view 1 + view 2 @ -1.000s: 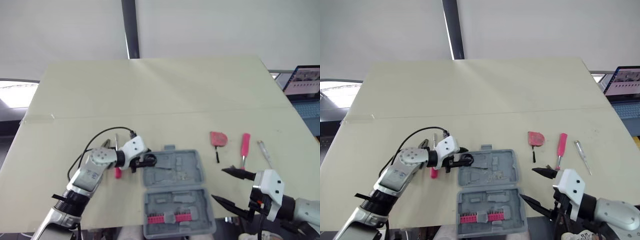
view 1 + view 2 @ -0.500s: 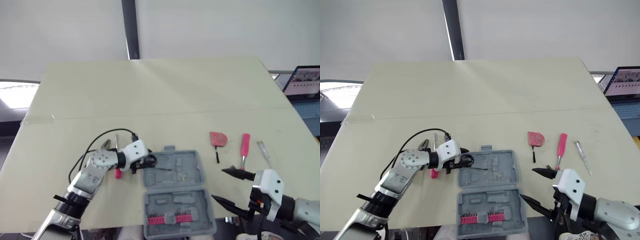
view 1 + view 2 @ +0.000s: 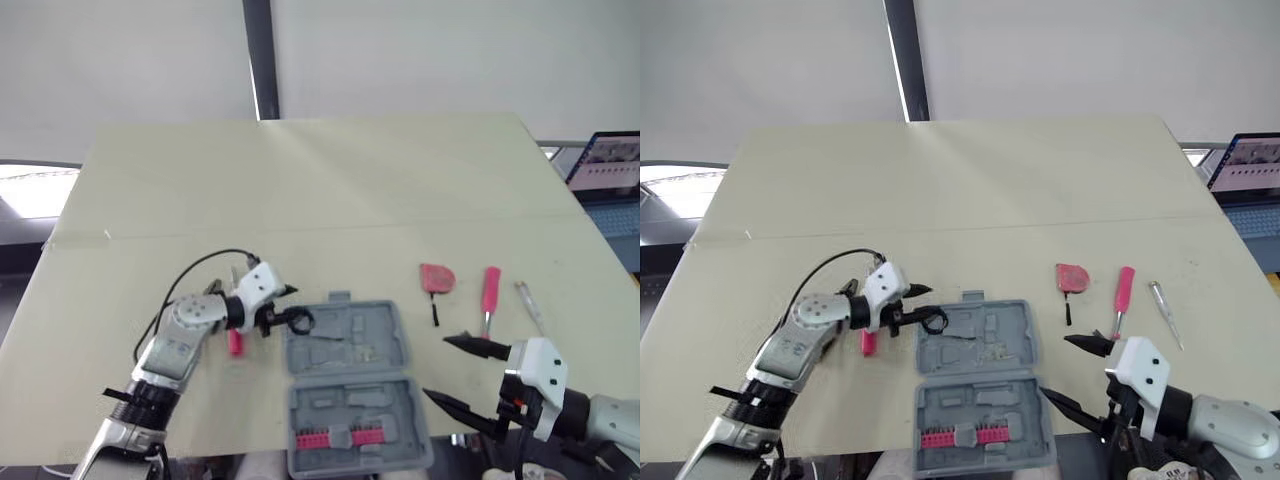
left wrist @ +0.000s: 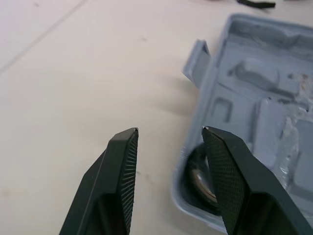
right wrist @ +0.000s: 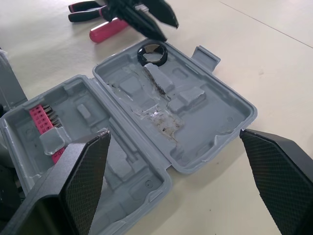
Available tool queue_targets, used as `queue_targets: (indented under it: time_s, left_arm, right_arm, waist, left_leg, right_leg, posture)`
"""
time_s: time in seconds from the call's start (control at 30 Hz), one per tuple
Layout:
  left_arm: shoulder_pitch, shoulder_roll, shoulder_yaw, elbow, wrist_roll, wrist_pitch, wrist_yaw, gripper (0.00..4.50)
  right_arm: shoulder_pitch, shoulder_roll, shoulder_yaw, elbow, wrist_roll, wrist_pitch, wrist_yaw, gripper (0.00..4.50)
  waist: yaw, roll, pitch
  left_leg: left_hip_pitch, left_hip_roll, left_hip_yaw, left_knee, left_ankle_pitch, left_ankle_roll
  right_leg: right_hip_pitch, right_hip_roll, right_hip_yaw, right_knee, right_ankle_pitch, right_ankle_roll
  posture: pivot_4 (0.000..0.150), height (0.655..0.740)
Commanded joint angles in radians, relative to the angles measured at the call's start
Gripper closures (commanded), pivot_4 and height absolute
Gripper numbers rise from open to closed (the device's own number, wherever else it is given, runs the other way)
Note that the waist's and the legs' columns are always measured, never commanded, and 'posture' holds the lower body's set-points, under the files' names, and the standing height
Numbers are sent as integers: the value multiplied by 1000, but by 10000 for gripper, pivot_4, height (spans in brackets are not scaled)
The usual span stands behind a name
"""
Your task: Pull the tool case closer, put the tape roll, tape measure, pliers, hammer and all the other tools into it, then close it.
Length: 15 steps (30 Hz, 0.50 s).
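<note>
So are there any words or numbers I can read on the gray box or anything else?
None can be read.
The gray tool case shows no label, brand or number.
The laptop screen past the table's right edge has something on it, but it is too small and blurred to read.

Pale table [image 3: 320,190] bearing case [image 3: 385,325], loose tools [image 3: 490,288]

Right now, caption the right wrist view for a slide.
Open grey tool case holding the black tape roll, left gripper hovering near it, right fingers spread wide.
</note>
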<state>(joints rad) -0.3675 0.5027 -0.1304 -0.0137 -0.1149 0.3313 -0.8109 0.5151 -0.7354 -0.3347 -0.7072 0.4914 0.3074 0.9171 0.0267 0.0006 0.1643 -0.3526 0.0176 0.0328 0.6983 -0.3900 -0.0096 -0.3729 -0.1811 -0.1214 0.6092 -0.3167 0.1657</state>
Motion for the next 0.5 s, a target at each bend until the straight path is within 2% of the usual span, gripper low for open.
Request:
queue_targets:
  time_s: [0.03,0.17,0.3,0.4,0.5]
  left_arm:
    - [-15,41,51,-112,-62,46,-36,22564]
    - [32,86,140,-242,-171,141,-59,22564]
    - [163,176,230,-367,-323,286,-127,22564]
    - [375,241,326,-460,-362,276,-171,14772]
    - [505,247,400,-522,-416,287,-166,107]
  right_arm:
    - [-10,-5,-23,-8,4,-6,-6,0]
    - [-24,-7,-23,9,6,-8,1,0]
    - [-39,-10,-16,29,5,-8,5,0]
    - [-34,-7,-7,49,1,-20,13,0]
    - [-29,-4,-4,63,0,-27,17,0]
  waist:
    - [-1,0,0]
    - [-4,0,0]
    - [-6,1,0]
    - [-5,1,1]
    - [0,1,1]
  left_leg:
    - [0,0,0,0,0,0]
    - [0,0,0,0,0,0]
    - [0,0,0,-1,0,0]
    - [0,0,0,-1,0,0]
    - [0,1,0,-2,0,0]
  right_leg:
    - [0,0,0,0,0,0]
    - [0,0,0,-1,0,0]
    - [0,0,0,-1,0,0]
    - [0,0,0,-2,0,0]
    - [0,0,1,-2,0,0]
  posture:
    - [1500,7373]
    - [1500,7373]
    - [1500,7373]
    - [1500,7373]
    - [1500,7373]
